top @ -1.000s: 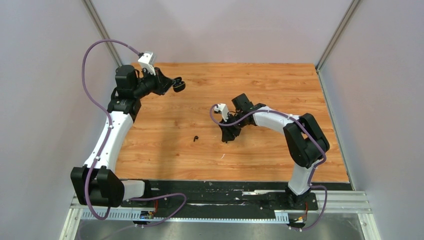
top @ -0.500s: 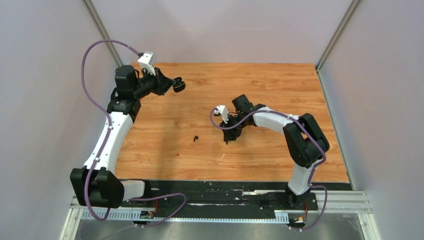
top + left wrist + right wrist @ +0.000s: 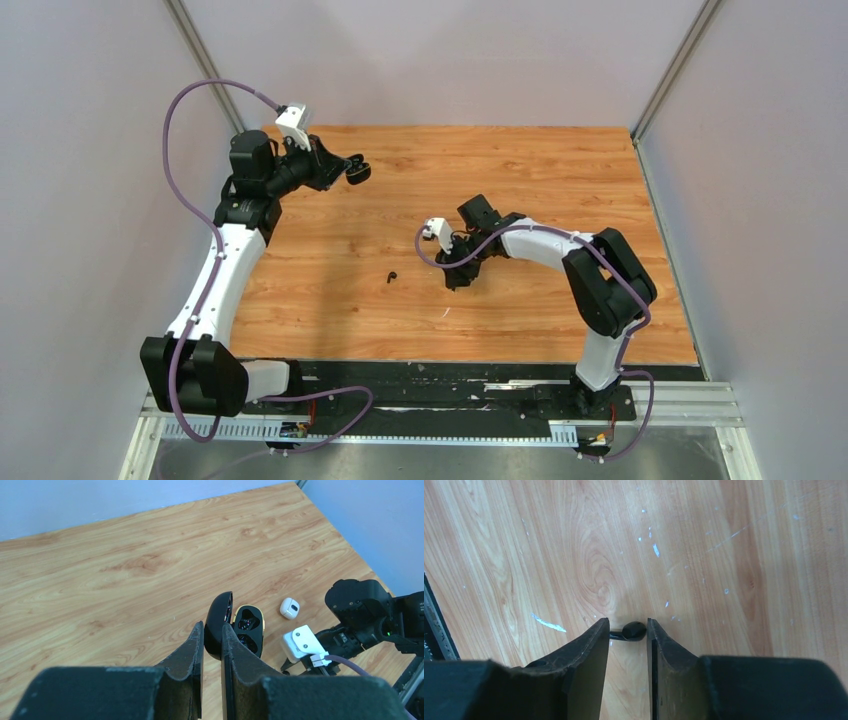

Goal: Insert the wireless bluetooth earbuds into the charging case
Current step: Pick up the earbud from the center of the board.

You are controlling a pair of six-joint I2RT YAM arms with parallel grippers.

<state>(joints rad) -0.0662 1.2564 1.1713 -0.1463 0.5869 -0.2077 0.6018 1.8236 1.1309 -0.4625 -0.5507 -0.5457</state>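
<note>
In the left wrist view the black charging case hangs open in the air, its gold-rimmed sockets showing. My left gripper is shut on the case's raised lid. From above, the case is at the far left of the table, with the left gripper on it. One black earbud lies lengthwise between my right gripper's fingertips at table level, stem against one finger, head against the other. From above, the right gripper points down at mid-table. Another black earbud lies loose to its left.
A small white rounded piece, apparently a white earbud charging case, lies on the wood beyond the case, near the right arm. The wooden table is boxed in by grey walls on three sides. White scratches mark the wood.
The right gripper has shifted slightly left and its jaws have narrowed onto the black earbud. The left arm and the case have not moved.
</note>
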